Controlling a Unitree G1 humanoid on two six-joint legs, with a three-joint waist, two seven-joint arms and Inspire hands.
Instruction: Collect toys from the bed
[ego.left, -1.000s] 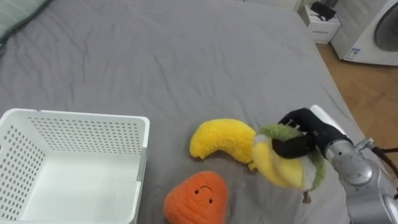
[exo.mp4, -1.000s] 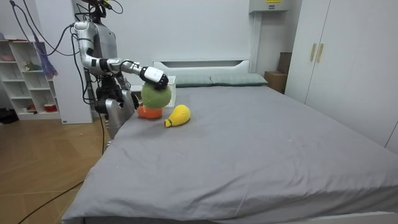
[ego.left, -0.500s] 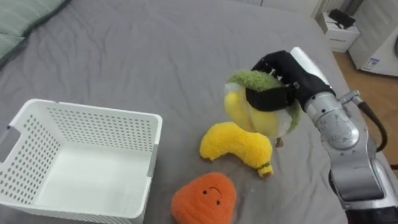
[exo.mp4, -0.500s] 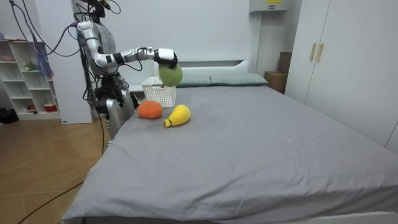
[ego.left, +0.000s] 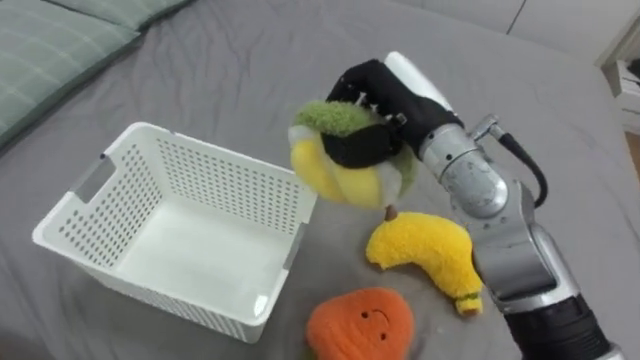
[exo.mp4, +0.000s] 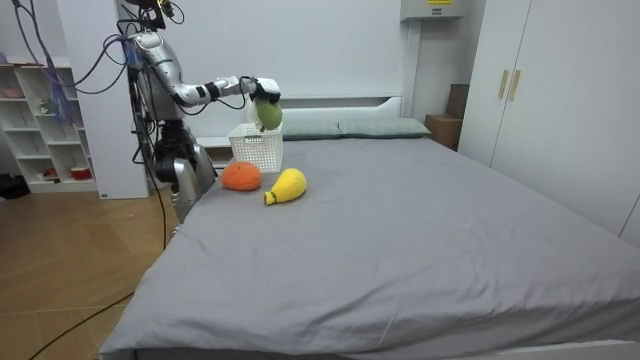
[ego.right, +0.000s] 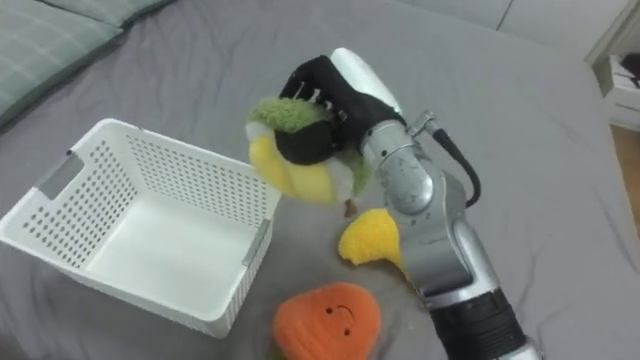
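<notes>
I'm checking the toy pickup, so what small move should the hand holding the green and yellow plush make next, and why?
Probably shift it a little to the robot's left. The right hand, fingers curled round the plush, holds it above the right rim of the white basket, not yet over the open inside.

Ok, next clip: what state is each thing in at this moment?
Right hand: shut on the green and yellow plush toy.
Green and yellow plush toy: held in the air, at the white basket's right edge.
White basket: upright on the bed, empty.
Yellow banana plush: lying on the bed, untouched.
Orange plush: lying on the bed, untouched.
Bed: grey sheet, lightly wrinkled.
</notes>
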